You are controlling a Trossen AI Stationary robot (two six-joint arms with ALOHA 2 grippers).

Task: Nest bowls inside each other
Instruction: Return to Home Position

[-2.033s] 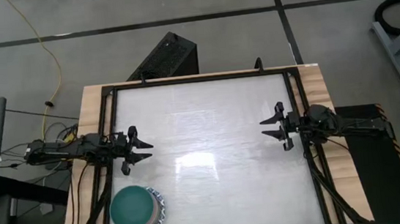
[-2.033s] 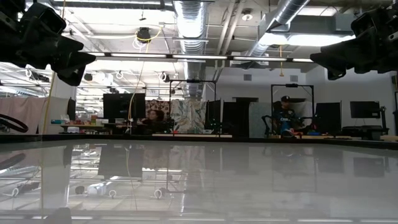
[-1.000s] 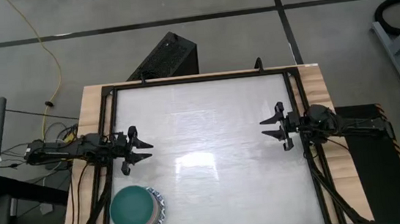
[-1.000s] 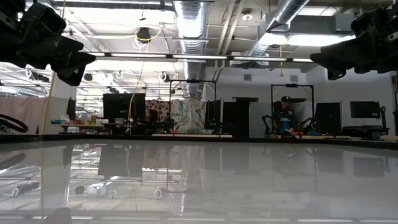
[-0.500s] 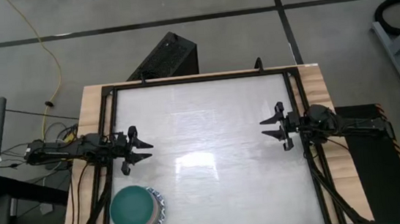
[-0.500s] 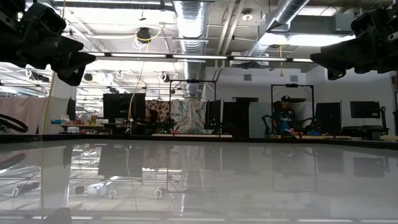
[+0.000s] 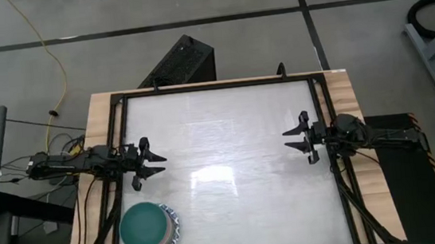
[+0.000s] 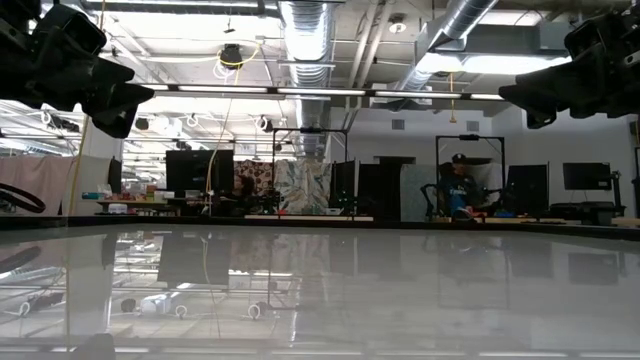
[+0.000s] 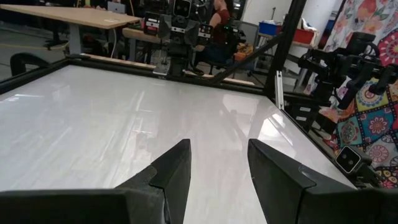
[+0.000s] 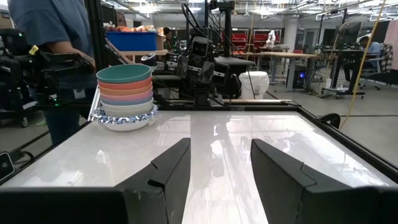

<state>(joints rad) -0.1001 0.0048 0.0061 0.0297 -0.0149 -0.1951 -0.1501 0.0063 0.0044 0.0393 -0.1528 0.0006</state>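
1. While the arms sit drawn back at opposite table edges, item one is the bowls (image 7: 149, 229): a single nested stack on the table (image 7: 225, 113), at the near corner on the left arm's side. Dark green bowl uppermost; the right wrist view shows red, orange and pink rims below it and blue-patterned white at the base (image 10: 125, 96). No loose bowl is visible anywhere.
2. Left gripper (image 7: 160, 163): at its own table edge, fingers parted with a clear gap, nothing between them; its wrist view (image 9: 217, 149) shows only bare tabletop ahead. It is clear of the stack, which sits just beside the arm's frame.
3. Right gripper (image 7: 287, 140): at the opposite edge, fingers likewise spread and empty (image 10: 219, 149), well apart from the stack.
4. Status, as judged: nesting looks complete; the step in hand is parking the arms.
5. Handling note: to finish well, keep both grippers raised and retracted along their own sides, and avoid any left-arm sweep toward the stack's corner, since a nudge could tip it.
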